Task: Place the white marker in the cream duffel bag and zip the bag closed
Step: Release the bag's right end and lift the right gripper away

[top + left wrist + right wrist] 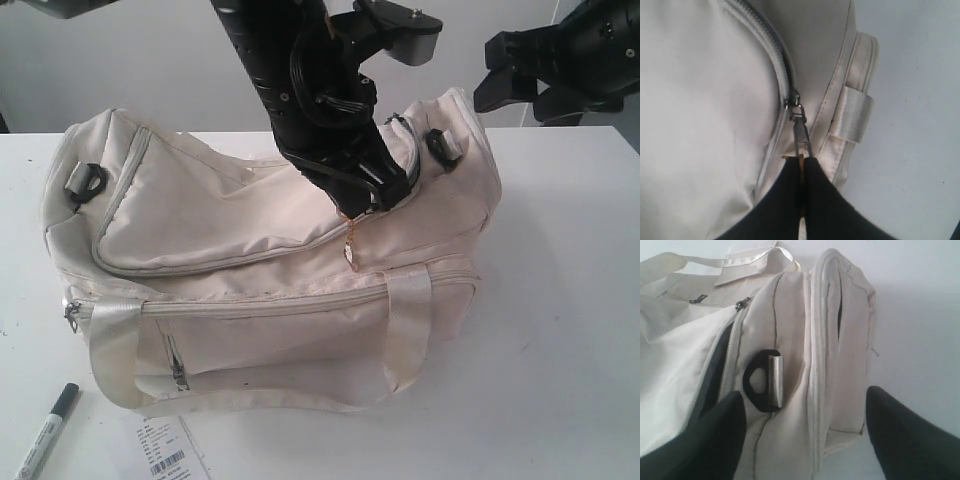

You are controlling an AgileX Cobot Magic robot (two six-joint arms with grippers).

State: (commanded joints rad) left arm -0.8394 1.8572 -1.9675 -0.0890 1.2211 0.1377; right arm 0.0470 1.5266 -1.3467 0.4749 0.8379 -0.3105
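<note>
The cream duffel bag (270, 300) lies on the white table. The white marker (42, 435), with its dark cap, rests on the table off the bag's front left corner, outside the bag. My left gripper (375, 195) reaches across to the bag's right end and is shut on the zipper pull (799, 125); the gold charm (351, 250) dangles below it. In the left wrist view that gripper (803, 161) pinches the pull's end. My right gripper (520, 85) hangs open above the bag's right end, and in its own view (804, 395) holds nothing. A dark gap (717, 372) shows beside the top zipper.
A flat white barcode label (170, 450) lies on the table in front of the bag, right of the marker. A black strap ring (760, 380) sits on the bag's right end, another (88, 180) on its left end. Shiny strap handles (410, 330) hang down the front.
</note>
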